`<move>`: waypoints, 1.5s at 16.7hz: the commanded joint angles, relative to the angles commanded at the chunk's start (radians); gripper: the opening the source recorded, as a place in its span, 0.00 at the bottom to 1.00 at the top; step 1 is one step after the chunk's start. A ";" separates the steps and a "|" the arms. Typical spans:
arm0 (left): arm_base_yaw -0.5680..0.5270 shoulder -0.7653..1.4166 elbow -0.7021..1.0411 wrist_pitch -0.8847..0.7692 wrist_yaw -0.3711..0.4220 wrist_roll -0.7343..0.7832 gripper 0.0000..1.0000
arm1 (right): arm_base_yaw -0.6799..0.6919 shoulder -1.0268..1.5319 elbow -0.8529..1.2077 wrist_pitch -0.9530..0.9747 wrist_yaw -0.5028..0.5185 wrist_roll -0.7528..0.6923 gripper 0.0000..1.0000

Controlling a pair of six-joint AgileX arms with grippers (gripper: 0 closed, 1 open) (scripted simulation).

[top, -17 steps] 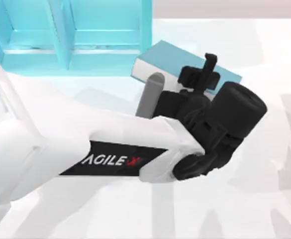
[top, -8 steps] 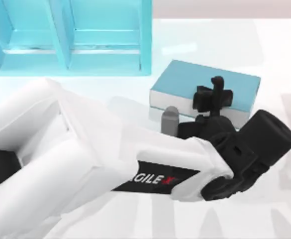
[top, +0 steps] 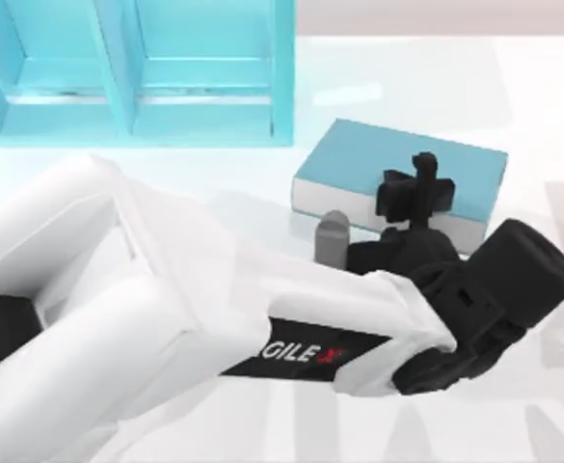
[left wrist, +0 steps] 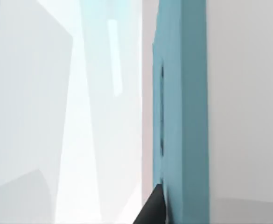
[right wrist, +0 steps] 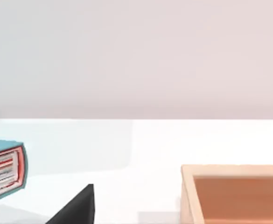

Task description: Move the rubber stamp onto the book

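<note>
From above, the left gripper (top: 416, 188) holds the rectangular teal-blue hardcover book (top: 397, 166) with white page edges. The book's near side is in the gripper's grasp. I cannot tell where the small red-to-amber rubber stamp is. It is not in the gripper, which holds the book. The step in hand is moving and turning the held book. To set the stamp down well later, come straight down until the stamp's base rests flat on the cover, well inside the edges, release gently and lift away vertically so the stamp does not tip. Beyond the gripper and to its left stands the large turquoise shelf unit (top: 118, 72). I can make out nothing in the compartments that are visible. In the left wrist view a black wedge (left wrist: 151, 211) of the gripper's hardware touches or overlaps a teal-blue slab (left wrist: 183, 112). That slab is the book. The right arm is parked. Its wrist view shows a dark wedge (right wrist: 75, 207), a teal book end (right wrist: 3, 170) with red-and-white pages, and an open orange-brown wooden box (right wrist: 187, 196). The visible part of the box's interior shows bare wood.
</note>
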 joint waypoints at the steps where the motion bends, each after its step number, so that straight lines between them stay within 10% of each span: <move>1: 0.000 0.000 0.000 0.000 0.000 0.000 0.00 | 0.000 0.000 0.000 0.000 0.000 0.000 1.00; 13: 0.004 0.073 -0.033 0.096 0.004 0.001 0.00 | 0.000 0.000 0.000 0.000 0.000 0.000 1.00; 25: 0.004 0.073 -0.033 0.096 0.004 0.001 0.90 | 0.000 0.000 0.000 0.000 0.000 0.000 1.00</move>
